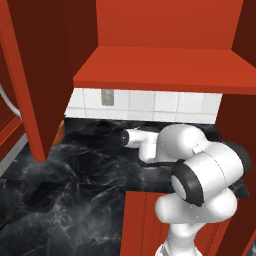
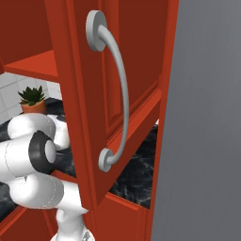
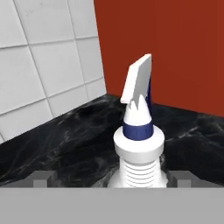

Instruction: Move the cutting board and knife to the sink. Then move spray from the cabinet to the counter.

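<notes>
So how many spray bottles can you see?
1. The spray stands upright on the black counter, near the corner where the white tiles meet the red wall, between the open gripper fingertips. More could be hidden behind the red cabinet door.

Potted green plant (image 2: 32,100) in an orange pot, standing against white tiled wall (image 1: 150,102); grey outlet plate (image 1: 106,97) set on the same wall.

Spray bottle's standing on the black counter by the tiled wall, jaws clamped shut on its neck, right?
Not quite. In the hand view the spray bottle does stand on the black counter by the tiled wall, but the gripper is open, its fingertips apart either side of the bottle.
</notes>
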